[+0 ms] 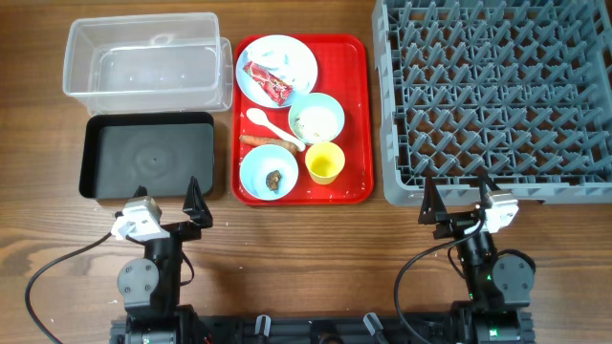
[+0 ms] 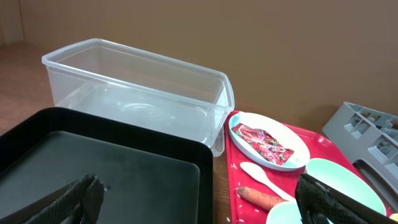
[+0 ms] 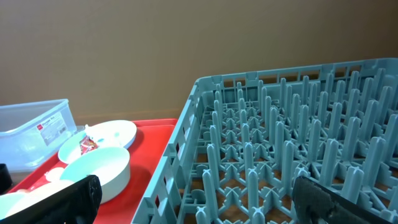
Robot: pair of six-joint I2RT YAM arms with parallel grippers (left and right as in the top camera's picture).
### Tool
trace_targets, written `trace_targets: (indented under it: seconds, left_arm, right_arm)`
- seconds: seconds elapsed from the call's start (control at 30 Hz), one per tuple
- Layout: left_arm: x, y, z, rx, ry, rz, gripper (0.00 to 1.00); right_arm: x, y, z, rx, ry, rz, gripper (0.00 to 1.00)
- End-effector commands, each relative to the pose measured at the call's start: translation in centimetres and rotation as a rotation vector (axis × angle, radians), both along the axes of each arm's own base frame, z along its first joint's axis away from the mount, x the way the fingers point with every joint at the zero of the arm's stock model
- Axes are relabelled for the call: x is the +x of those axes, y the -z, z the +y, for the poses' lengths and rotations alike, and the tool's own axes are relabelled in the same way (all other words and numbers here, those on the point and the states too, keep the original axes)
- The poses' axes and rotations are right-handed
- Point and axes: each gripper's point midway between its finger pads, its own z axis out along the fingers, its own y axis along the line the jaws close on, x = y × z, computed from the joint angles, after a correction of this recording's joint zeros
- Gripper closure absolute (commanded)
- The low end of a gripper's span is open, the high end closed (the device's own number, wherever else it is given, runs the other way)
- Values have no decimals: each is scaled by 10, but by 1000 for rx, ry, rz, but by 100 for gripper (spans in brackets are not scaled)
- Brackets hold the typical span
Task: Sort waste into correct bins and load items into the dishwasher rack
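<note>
Overhead, the left gripper (image 1: 167, 199) and right gripper (image 1: 459, 196) are both standing with fingers spread wide, gripping and touching nothing. The clear plastic rectangular tub (image 1: 143, 67) and the shallow black rectangular tray (image 1: 148, 153) are sitting bare. The red serving tray (image 1: 354, 115) is carrying:
- a pale blue round plate (image 1: 296, 48) with a red snack wrapper (image 1: 266, 83)
- a pale mint-green bowl (image 1: 337, 110)
- a white spoon (image 1: 271, 124)
- an orange carrot-like piece (image 1: 266, 141)
- a pale blue bowl (image 1: 251, 172) with a small brown lump (image 1: 274, 178)
- a small yellow cup (image 1: 324, 162)

The large grey plastic pegged rack (image 1: 492, 96) is holding nothing.

Left wrist view: the fingers are gaping apart above the black tray's near side, with the tub beyond it.

Right wrist view: the fingers are spread wide before the rack's near wall, with the plate and wrapper lying to the left.
</note>
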Motion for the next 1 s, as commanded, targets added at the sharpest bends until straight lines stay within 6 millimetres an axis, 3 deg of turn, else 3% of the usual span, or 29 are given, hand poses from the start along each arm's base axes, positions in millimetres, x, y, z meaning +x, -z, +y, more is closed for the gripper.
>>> trace_targets:
  seconds: [0.0,0.3,0.6,0.77,0.97]
  left_arm:
    - [0,4,0,14,6,8,0]
    - [0,4,0,14,6,8,0]
    - [1,-1,-15,10,92,-14,0]
    - [0,-23,-23,19,138,-94,0]
    - [-4,-55,-25,27,144,-146,0]
  right_arm:
    - [1,2,-2,-13,14,3,0]
    - [1,-1,-2,-7,16,-9,0]
    - [-4,-35,10,31,-56,-142,0]
    - [-11,-54,23,-53,-132,-211,0]
    - [-14,-82,23,-81,-128,-248,0]
